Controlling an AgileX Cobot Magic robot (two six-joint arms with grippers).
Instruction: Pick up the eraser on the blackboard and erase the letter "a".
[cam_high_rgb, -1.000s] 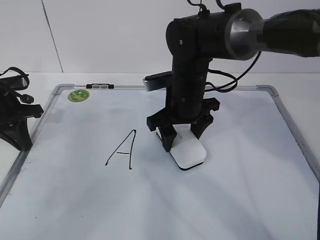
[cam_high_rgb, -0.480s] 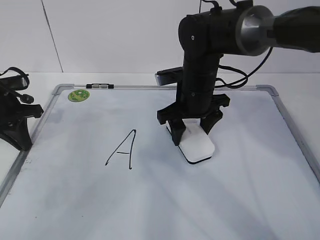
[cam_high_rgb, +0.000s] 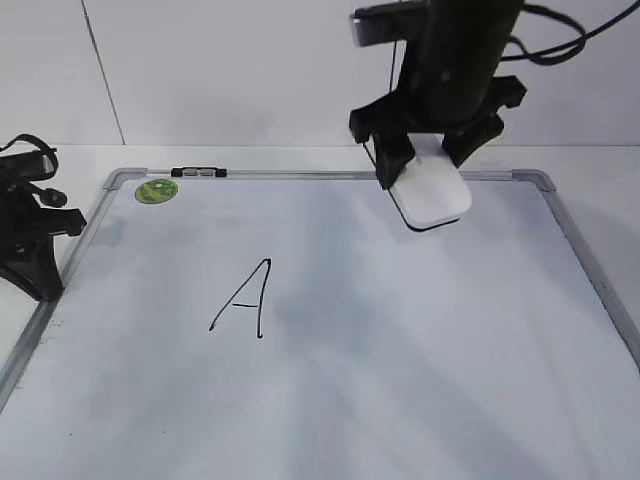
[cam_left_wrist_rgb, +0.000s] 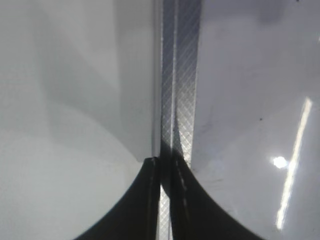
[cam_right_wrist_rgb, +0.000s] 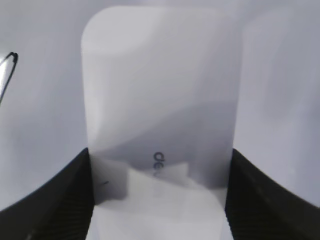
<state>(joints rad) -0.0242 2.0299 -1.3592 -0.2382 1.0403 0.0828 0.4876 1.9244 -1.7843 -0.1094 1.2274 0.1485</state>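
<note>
The right claw (cam_high_rgb: 428, 160) grips the eraser (cam_high_rgb: 432, 197) across its narrow sides and holds it in the air above the far edge of the blackboard (cam_high_rgb: 545, 183), towards one o'clock from the board's middle. The white block hangs tilted, its dark underside showing only as a thin line along its near edge. In the right wrist view the eraser (cam_right_wrist_rgb: 160, 110) fills the space between the two black fingers (cam_right_wrist_rgb: 60, 200), which press on it from either side.

The only writing I can see on the board is a capital letter A (cam_high_rgb: 245, 300), out at about eight o'clock from the eraser and well apart from it. No small letter "a" shows anywhere on the white surface, so I judge the wiping done, or nearly so.

If any trace is left, the block should come down flat, felt fully on the board, and move in short strokes that stay clear of the capital.

The left claw (cam_left_wrist_rgb: 162, 200) is closed with nothing in it, resting over the board's metal frame (cam_left_wrist_rgb: 180, 100) at the left side.
</note>
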